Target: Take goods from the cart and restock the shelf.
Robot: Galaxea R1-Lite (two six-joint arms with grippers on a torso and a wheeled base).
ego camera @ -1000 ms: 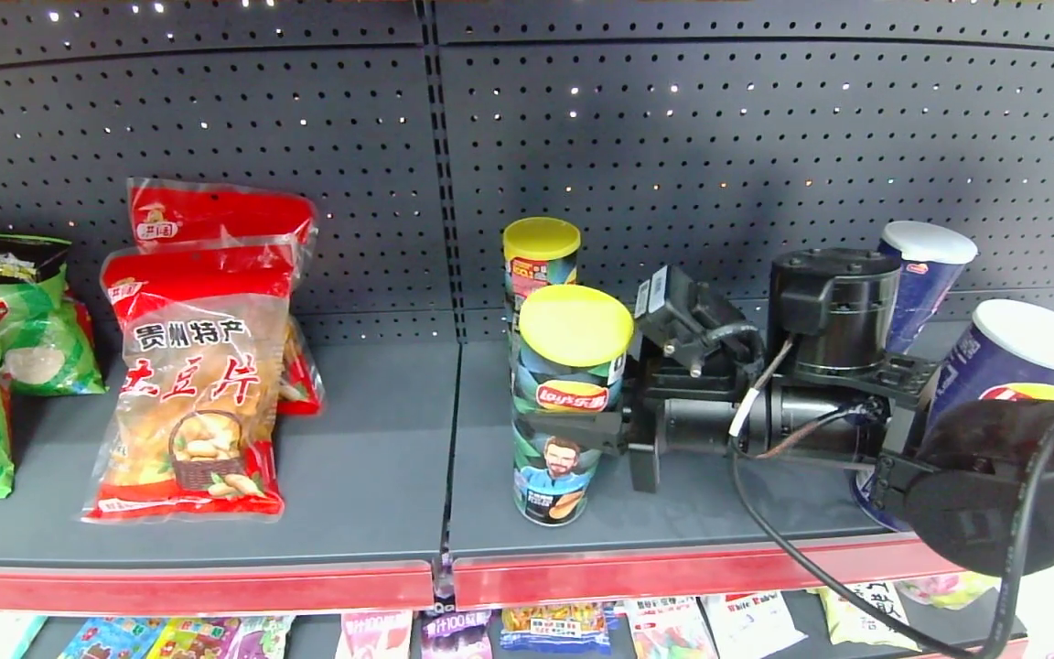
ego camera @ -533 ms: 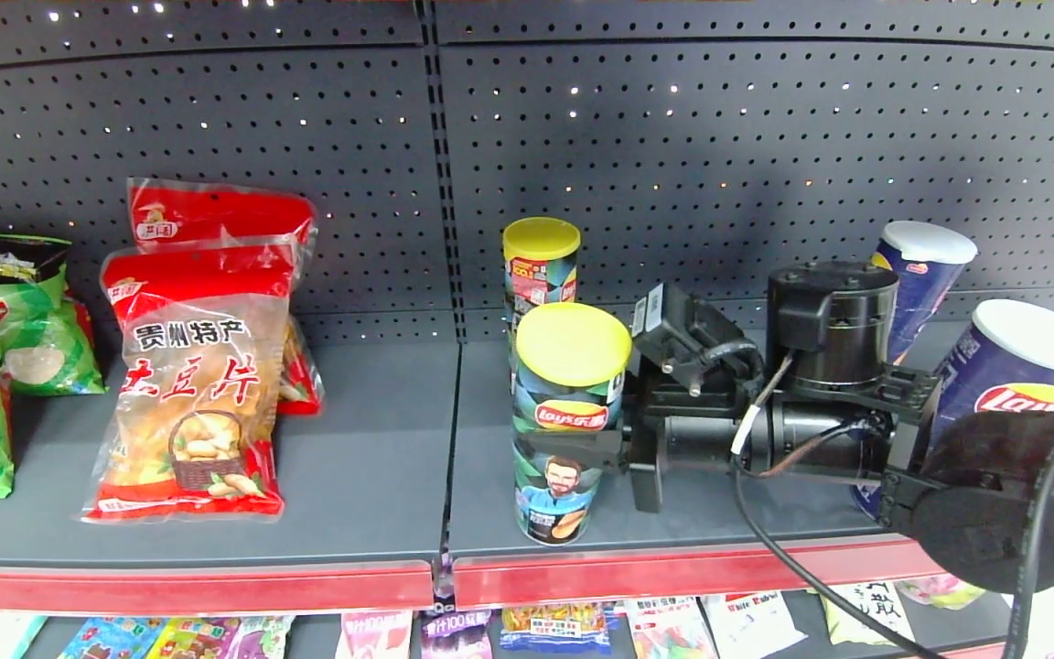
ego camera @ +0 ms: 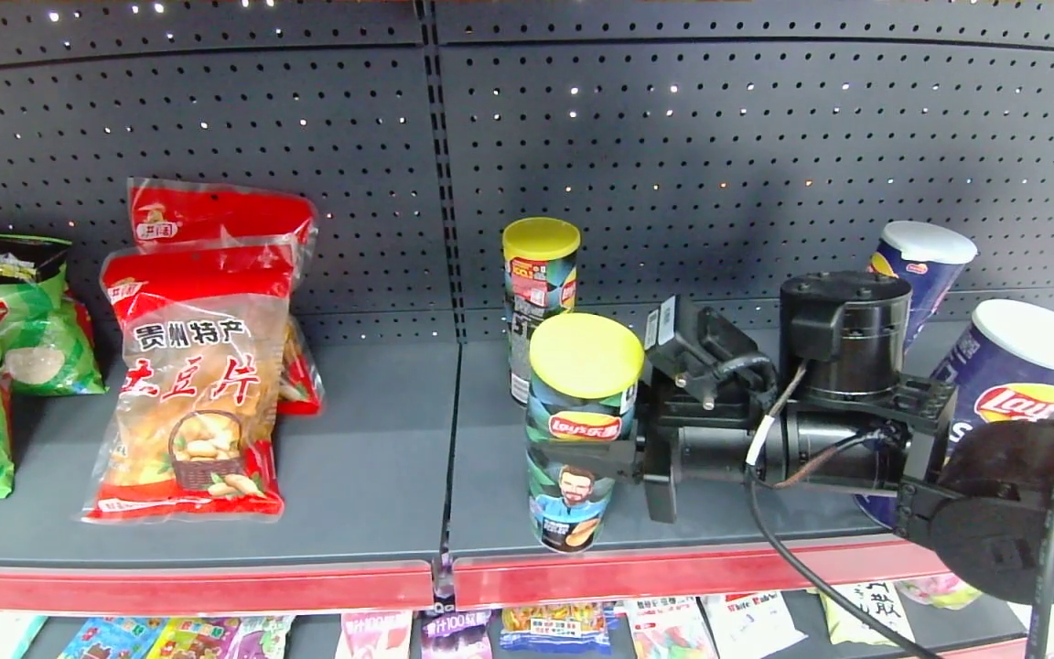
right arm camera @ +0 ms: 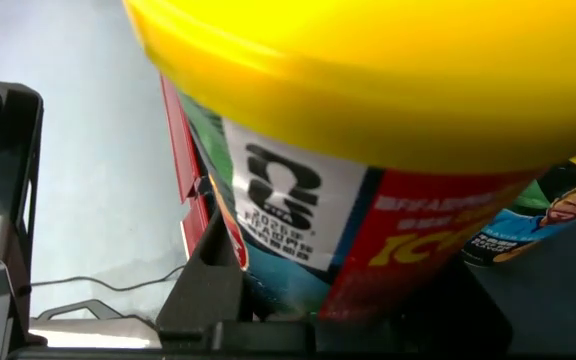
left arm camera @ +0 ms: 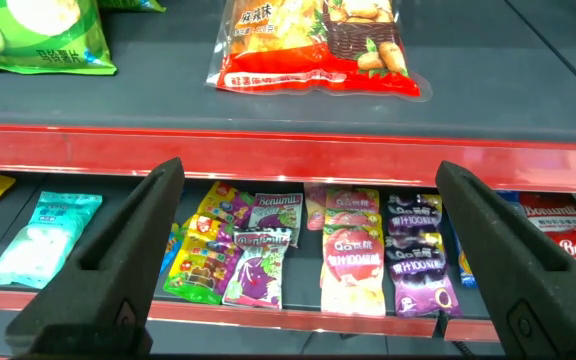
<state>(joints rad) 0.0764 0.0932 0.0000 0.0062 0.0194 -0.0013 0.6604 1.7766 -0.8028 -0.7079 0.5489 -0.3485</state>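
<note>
Yellow-lidded chip can [ego camera: 582,403], upright and clamped between the jaws of the right gripper [ego camera: 602,455], over the front of the grey shelf [ego camera: 362,476]. Its base seems to touch the deck, though contact is unclear. Beyond the jaws, toward the pegboard, stands a second yellow-lidded can [ego camera: 541,275]; behind the wrist stands a blue can [ego camera: 1012,366]. Left gripper [left arm camera: 308,170]: jaws wide apart, holding nothing, tips level with the red shelf edge [left arm camera: 68,150]. Sachets [left arm camera: 353,250] on the lower tier show between them.
</note>
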